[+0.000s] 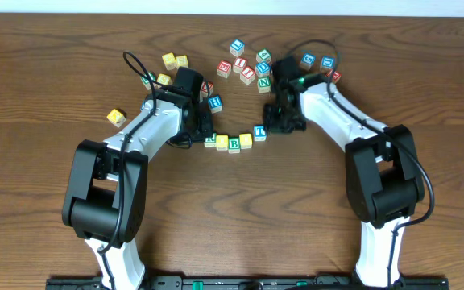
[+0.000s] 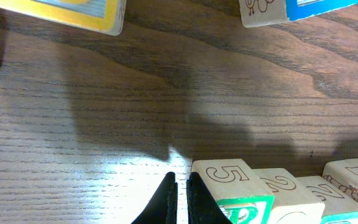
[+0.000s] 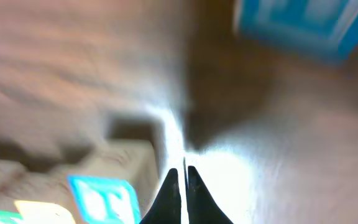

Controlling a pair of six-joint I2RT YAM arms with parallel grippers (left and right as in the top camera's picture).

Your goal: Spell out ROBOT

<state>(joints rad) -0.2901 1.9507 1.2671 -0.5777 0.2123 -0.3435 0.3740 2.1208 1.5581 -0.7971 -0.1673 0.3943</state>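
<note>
The ROBOT cubes lie in a shallow curved row mid-table: green R cube (image 1: 210,141), yellow cube (image 1: 222,142), green B cube (image 1: 234,145), yellow cube (image 1: 246,140), blue T cube (image 1: 259,133). My left gripper (image 1: 205,131) is shut and empty, its tips at the row's left end. In the left wrist view the left gripper (image 2: 182,186) stands beside the R cube (image 2: 232,190), right finger against its side. My right gripper (image 1: 274,125) is shut and empty, just right of the T. The blurred right wrist view shows the right gripper (image 3: 182,177) with the T cube (image 3: 104,199) on its left.
Loose cubes lie beyond the row: a mixed cluster (image 1: 246,66) at the back centre, yellow ones (image 1: 174,60) at the back left, a single yellow cube (image 1: 116,118) at the left, and a blue H cube (image 1: 215,102) near my left wrist. A blue cube (image 3: 297,22) lies ahead of the right gripper.
</note>
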